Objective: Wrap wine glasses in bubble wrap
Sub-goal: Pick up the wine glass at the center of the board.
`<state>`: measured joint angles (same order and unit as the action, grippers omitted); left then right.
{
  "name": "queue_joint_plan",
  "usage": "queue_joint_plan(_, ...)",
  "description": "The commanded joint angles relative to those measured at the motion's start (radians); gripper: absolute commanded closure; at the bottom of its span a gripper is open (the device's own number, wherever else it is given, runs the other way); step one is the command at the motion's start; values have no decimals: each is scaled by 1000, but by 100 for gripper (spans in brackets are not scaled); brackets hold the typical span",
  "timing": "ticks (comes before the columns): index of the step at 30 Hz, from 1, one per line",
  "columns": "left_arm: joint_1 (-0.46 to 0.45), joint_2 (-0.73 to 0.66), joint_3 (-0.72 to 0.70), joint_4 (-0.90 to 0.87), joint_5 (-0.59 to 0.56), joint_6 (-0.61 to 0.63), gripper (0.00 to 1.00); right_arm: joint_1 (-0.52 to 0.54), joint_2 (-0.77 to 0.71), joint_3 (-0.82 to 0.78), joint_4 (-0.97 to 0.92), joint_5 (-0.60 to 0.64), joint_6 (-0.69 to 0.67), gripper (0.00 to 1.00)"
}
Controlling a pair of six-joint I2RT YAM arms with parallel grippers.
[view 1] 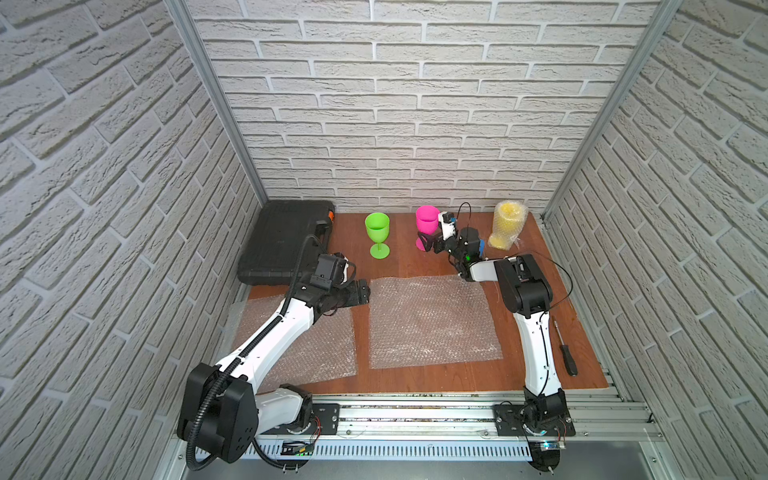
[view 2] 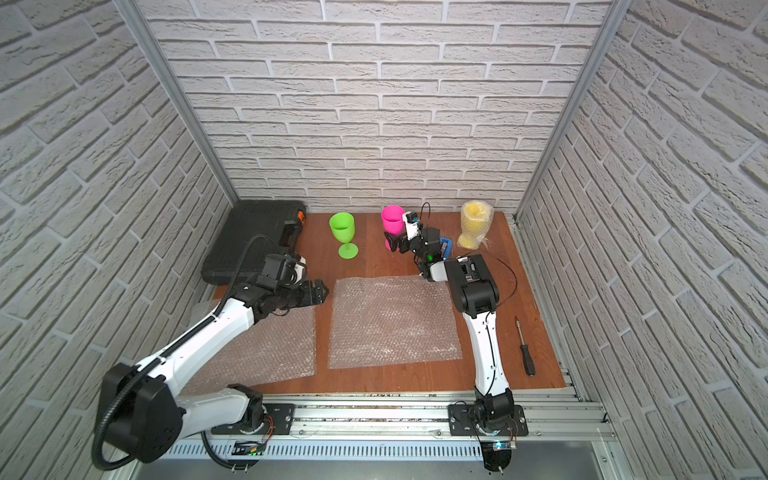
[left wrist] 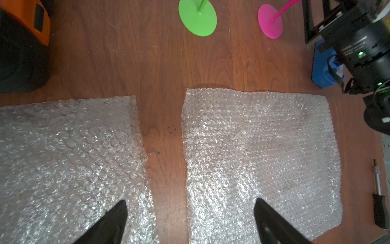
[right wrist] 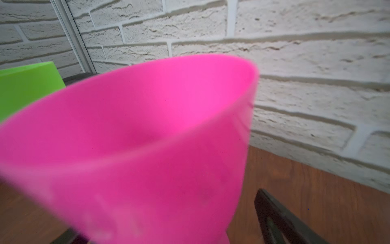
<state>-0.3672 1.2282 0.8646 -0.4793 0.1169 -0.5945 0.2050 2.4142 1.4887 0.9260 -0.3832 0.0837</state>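
Three goblets stand at the back of the desk [view 1: 415,380]: one green goblet [view 1: 377,232], one pink goblet [view 1: 427,218] and one yellow goblet [view 1: 508,224] (this one has bubble wrap around it). Two flat bubble wrap sheets lie side by side, the middle sheet [view 1: 432,320] and the left sheet [view 1: 316,349]. The left pincer [left wrist: 190,200] hangs wide open over the gap between them, holding nothing, and the right pincer [view 1: 424,243] is wide open around the pink goblet.

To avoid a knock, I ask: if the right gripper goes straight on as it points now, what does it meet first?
The pink glass. The right gripper is open and the glass stands right ahead, seemingly between its jaws; how close is unclear.
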Motion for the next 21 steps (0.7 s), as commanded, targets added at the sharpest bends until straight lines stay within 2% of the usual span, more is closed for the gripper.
queue_joint_plan(1,6,15,5,25,2,16,7,8,22,72,83,-10,15,0)
queue_joint_plan(4,6,21,7,24,0,18,7,8,36,104,68,-13,19,2)
queue_joint_plan(10,7,39,7,31,7,18,7,8,6,86,54,-19,16,17)
queue_joint_plan(15,6,61,10,35,21,19,8,8,-50,39,65,-17,12,19)
queue_joint_plan(21,2,110,16,45,65,14,11,11,-208,-76,27,-16,-15,21)
